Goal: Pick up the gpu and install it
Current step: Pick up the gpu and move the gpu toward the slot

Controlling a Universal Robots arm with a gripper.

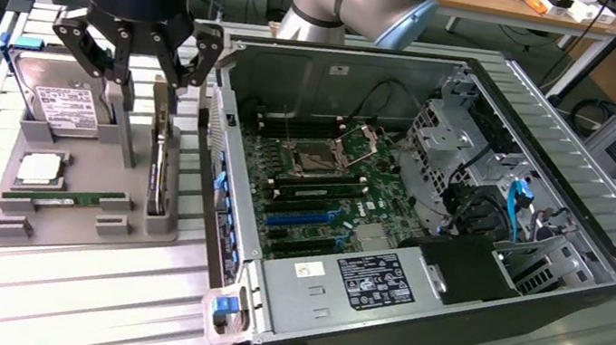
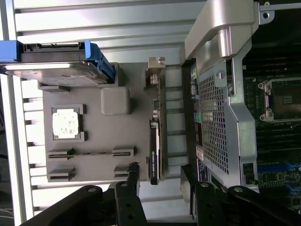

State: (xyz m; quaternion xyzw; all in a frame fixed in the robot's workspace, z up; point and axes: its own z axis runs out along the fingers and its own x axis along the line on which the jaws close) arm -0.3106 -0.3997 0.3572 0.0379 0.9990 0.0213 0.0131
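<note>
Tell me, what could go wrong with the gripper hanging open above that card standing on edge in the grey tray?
1. The gpu stands thin on its edge; if the open gripper comes down off-centre, a finger may hit the card's top instead of passing beside it.
2. The wall of the computer case is close beside the card, so the finger on that side might strike it.
</note>
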